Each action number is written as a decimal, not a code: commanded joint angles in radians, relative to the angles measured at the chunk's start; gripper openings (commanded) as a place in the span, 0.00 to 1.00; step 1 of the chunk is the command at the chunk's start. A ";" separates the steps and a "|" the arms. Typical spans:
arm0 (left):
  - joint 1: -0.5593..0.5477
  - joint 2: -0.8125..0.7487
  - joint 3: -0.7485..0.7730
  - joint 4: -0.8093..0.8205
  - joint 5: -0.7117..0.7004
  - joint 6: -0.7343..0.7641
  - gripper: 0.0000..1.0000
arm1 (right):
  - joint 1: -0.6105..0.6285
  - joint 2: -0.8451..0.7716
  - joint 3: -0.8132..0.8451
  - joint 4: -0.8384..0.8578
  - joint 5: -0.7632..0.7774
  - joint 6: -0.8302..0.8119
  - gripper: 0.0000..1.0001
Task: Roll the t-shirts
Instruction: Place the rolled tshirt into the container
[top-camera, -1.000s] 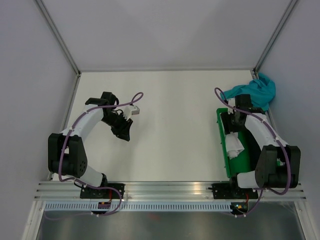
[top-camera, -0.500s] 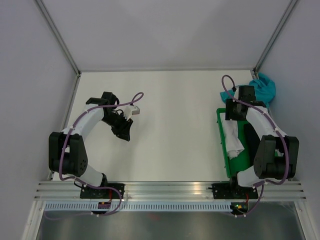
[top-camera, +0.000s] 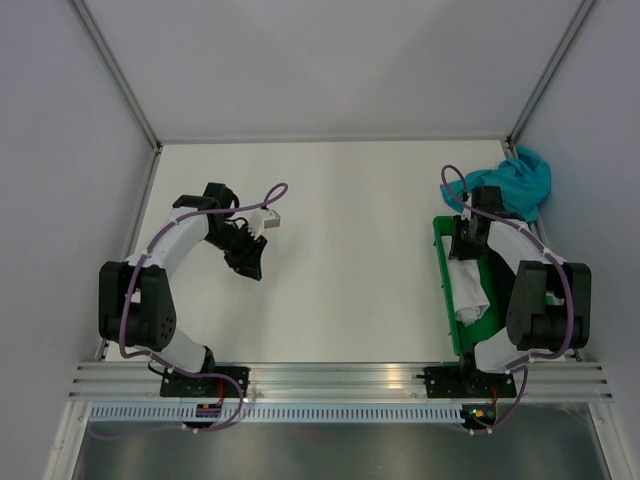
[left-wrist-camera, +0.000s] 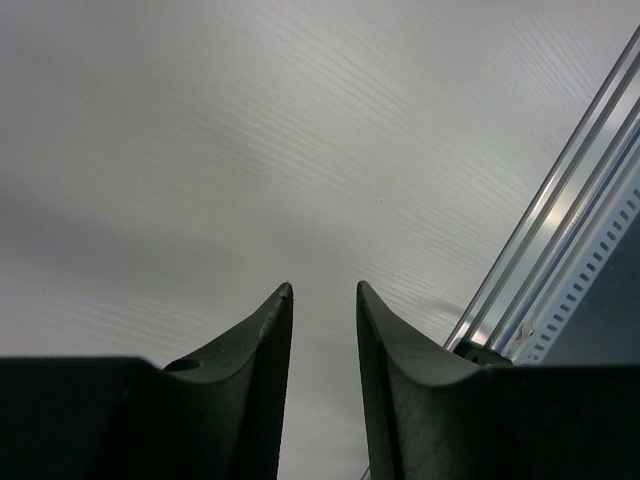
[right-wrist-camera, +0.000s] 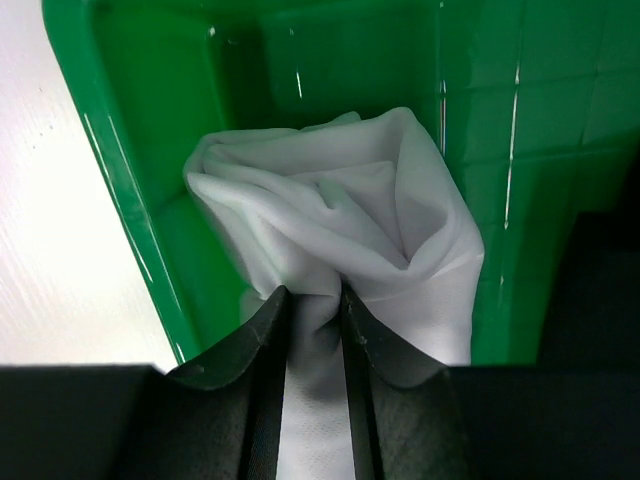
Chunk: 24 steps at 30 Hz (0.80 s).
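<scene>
A: Where are the shirts?
B: The white shirt (right-wrist-camera: 330, 220) lies bunched in the crate (right-wrist-camera: 100, 120). The teal shirt (top-camera: 515, 185) is heaped on the table (top-camera: 330, 200), near the crate's far end.
A: And the grippers?
B: The right gripper (right-wrist-camera: 314, 296) pinches a fold of the white shirt between its fingers. The left gripper (left-wrist-camera: 324, 292) hangs over bare table, fingers a narrow gap apart, holding nothing.
A: How will the cloth handle?
B: Likely light, thin and limp, so it sags and drags rather than keeping shape. A hem or shoulder edge looks a better hold than a mid-body fold, so the shirt can be spread flat for rolling.
</scene>
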 joint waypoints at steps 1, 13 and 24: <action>0.004 0.010 0.025 0.036 0.046 0.026 0.37 | -0.005 -0.062 -0.016 -0.065 -0.004 0.045 0.33; 0.021 -0.024 0.026 0.048 0.040 0.078 0.37 | 0.001 -0.092 -0.053 -0.207 -0.009 0.187 0.33; 0.052 -0.010 0.035 0.046 0.061 0.121 0.38 | 0.001 -0.248 -0.155 -0.270 0.025 0.226 0.34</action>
